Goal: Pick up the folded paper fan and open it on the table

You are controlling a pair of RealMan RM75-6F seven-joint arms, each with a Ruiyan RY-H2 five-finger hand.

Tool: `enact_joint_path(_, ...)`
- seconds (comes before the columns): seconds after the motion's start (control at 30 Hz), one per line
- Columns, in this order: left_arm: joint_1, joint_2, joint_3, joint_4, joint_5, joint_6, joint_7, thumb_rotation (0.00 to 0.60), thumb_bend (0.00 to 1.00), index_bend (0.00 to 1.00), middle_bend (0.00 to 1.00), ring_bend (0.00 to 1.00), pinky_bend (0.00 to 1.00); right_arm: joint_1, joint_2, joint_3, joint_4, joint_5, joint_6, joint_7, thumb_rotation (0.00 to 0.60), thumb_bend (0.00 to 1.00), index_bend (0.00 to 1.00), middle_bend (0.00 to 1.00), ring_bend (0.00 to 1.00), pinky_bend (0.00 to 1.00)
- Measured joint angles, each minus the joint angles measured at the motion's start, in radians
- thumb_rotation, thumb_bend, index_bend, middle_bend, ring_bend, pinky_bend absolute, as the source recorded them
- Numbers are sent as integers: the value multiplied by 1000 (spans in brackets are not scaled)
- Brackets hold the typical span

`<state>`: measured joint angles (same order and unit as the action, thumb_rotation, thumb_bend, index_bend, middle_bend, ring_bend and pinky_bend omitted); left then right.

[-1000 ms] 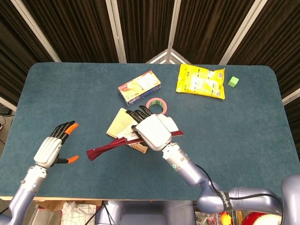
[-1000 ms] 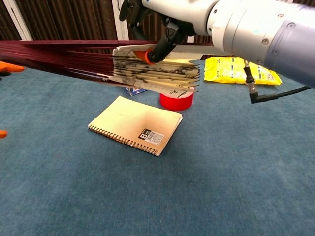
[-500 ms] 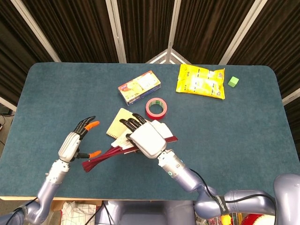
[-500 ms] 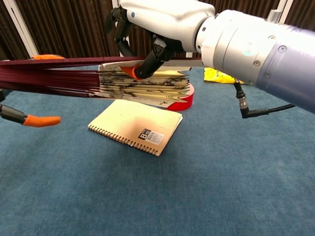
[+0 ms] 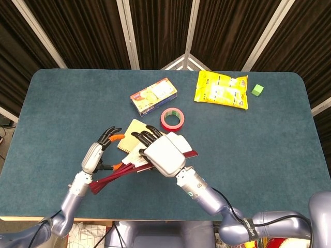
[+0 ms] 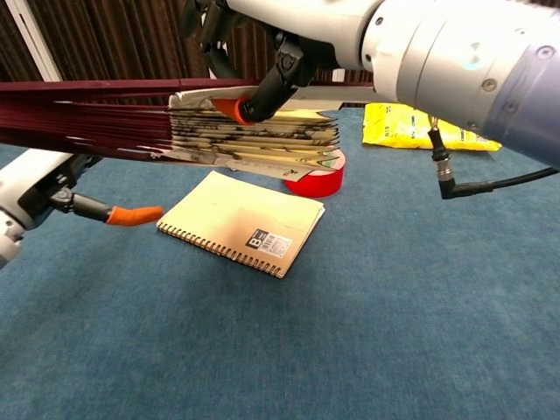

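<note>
Head view: my right robot hand (image 5: 163,153) grips folded paper fan (image 5: 111,176) by paper end, above table (image 5: 62,103) centre, over spiral notebook (image 6: 241,220). Fan's dark red ribs point toward 8 o'clock. My left robot hand (image 5: 98,155) at 9 o'clock of right one, fingers spread wide, holding nothing, just beside ribs. Red tape roll (image 5: 172,119) at 1 o'clock of right hand; small box (image 5: 153,96) and yellow packet (image 5: 221,89) beyond; green cube (image 5: 257,90) far right.

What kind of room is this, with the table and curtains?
Probably a robot test booth: a blue-covered table ringed by dark curtains, with odd practice props like a tape roll and snack bag.
</note>
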<state>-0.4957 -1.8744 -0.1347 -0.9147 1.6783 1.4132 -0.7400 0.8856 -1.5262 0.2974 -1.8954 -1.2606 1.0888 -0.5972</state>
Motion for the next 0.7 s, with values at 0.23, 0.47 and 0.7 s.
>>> enact_joint_path(0.23, -57, -74, -14, 73, 1, 24, -41, 600, 161, 287, 133, 0, 108, -6, 24, -11, -25, 5, 6, -8, 600, 469, 795, 210, 242, 170)
enact_joint_path(0.47, -88, -117, -11, 123, -16, -11, -28, 600, 214, 321, 158, 0, 127, -14, 47, -14, -45, 6, 16, -2, 600, 469, 795, 210, 242, 170)
enact_joint_path(0.7, -112, -160, -27, 171, -49, -23, -30, 600, 310, 480, 296, 0, 202, -19, 69, -16, -58, 4, 20, 9, 600, 469, 795, 210, 242, 170)
